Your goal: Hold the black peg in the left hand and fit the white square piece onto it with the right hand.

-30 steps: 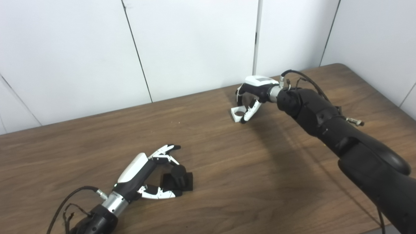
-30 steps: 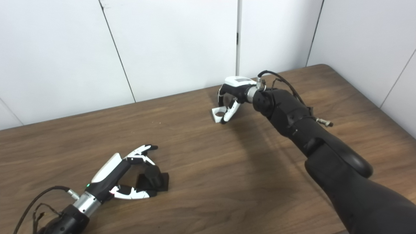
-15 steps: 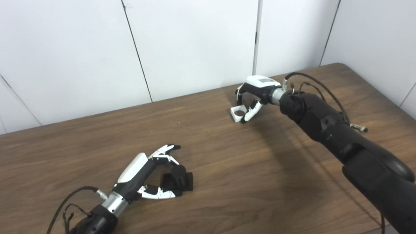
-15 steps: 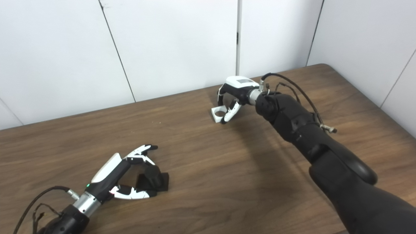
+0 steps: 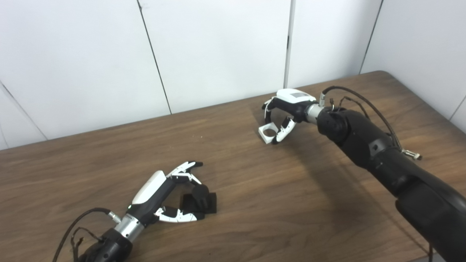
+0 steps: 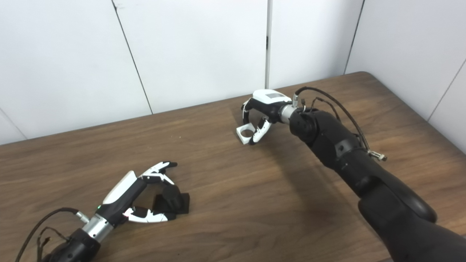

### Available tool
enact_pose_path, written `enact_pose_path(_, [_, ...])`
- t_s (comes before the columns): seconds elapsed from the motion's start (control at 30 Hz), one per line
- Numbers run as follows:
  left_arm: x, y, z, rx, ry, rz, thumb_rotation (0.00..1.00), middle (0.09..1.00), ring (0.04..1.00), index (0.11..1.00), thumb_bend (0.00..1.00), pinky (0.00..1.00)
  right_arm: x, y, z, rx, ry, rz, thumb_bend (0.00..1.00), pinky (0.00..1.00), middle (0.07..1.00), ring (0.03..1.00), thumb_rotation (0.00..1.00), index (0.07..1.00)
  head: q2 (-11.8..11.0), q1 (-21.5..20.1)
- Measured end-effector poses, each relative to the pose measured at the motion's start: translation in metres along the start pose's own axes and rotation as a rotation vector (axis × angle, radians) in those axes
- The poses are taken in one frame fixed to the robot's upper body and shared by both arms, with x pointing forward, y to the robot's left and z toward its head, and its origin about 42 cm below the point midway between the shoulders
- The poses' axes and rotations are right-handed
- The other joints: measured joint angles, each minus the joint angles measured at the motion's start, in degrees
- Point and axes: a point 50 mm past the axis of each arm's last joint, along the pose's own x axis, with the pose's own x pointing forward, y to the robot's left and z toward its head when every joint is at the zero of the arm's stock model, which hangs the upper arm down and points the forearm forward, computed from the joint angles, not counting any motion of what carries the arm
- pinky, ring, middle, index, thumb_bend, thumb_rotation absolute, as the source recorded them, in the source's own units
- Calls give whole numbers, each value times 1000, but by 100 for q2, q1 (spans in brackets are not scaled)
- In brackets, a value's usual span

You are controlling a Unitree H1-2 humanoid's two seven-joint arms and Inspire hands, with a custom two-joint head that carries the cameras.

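Resting low on the wooden table (image 5: 276, 203), the left hand (image 5: 160, 198) lies at the near left of the left eye view. Its fingers (image 5: 185, 168) extend above the black peg (image 5: 200, 198) and its thumb runs along the table on the near side of the peg's flat base. The digits sit around the peg, spread apart; firm contact with the peg cannot be confirmed from this view. The peg stands upright on its square base, which lies flat on the table.

Toward the far side of the table, the right hand (image 5: 285, 109) is curled over the white square piece (image 5: 268, 133). The piece sits between the fingers on its far side and the thumb on its near right side, with its round hole facing up. The piece appears pinched, slightly tilted; whether it is clear of the table cannot be determined. The two hands are well apart.

The right eye view shows the same layout. The left hand (image 6: 131, 202) brackets the black peg (image 6: 173, 200) with fingers above and thumb below, digits apart. The right hand (image 6: 264, 107) closes on the white square piece (image 6: 246, 133) from above, the thumb touching its right edge. White wall panels (image 6: 200, 47) stand behind the table (image 6: 233, 203).
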Motion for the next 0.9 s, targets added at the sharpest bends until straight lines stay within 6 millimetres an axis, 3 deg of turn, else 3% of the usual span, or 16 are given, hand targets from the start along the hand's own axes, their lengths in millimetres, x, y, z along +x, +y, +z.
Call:
enact_pose_path(0.37, [2, -1, 1, 0, -1, -6, 78, 938, 973, 495, 521, 888, -8, 6, 8, 18, -47, 4, 518, 866, 854, 914, 141, 482, 79, 624])
enact_pose_path(0.53, [4, -3, 2, -7, 6, -6, 79, 941, 978, 495, 520, 890, -13, 11, 15, 27, -106, 20, 517, 854, 859, 918, 140, 481, 132, 1116])
enact_pose_path(0.9, [10, -7, 5, -16, 10, -7, 80, 940, 980, 495, 520, 899, -26, -11, 49, 46, -258, -7, 518, 865, 865, 932, 139, 482, 193, 1626])
